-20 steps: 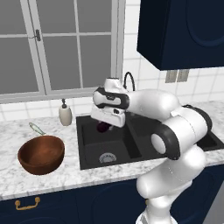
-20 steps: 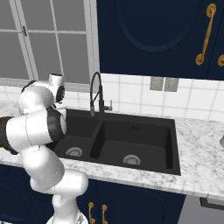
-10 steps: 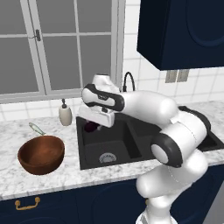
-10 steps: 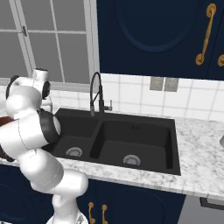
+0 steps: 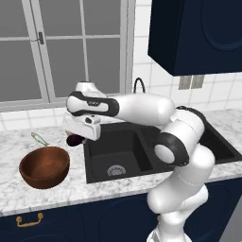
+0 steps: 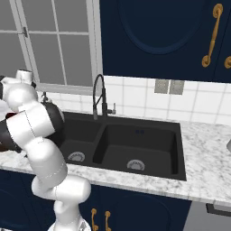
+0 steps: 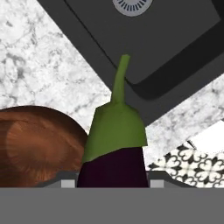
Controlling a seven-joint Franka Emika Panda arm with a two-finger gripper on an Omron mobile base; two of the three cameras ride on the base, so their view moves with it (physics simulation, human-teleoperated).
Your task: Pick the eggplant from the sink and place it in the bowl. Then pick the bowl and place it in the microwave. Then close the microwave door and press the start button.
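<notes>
1. Jaws clenched on eggplant [image 7: 113,151], green cap and stem pointing away from the hand.
2. Swung left over the last second: from above the sink [image 5: 124,153] to past its left rim, over marble tabletop [image 5: 14,142].
3. Eggplant [image 5: 73,139] now airborne, near bowl [image 5: 44,166] but short of it.
4. Next, probably: continue left over bowl, then release.

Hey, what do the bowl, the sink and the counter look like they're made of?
The bowl looks like wood with a glossy finish: reddish-brown, faint grain streaks, soft highlights. The sink looks matte black, maybe composite or coated metal; it shows no shine, only its drains look silvery. The counter looks like polished marble or an imitation: white with grey veining.
</notes>
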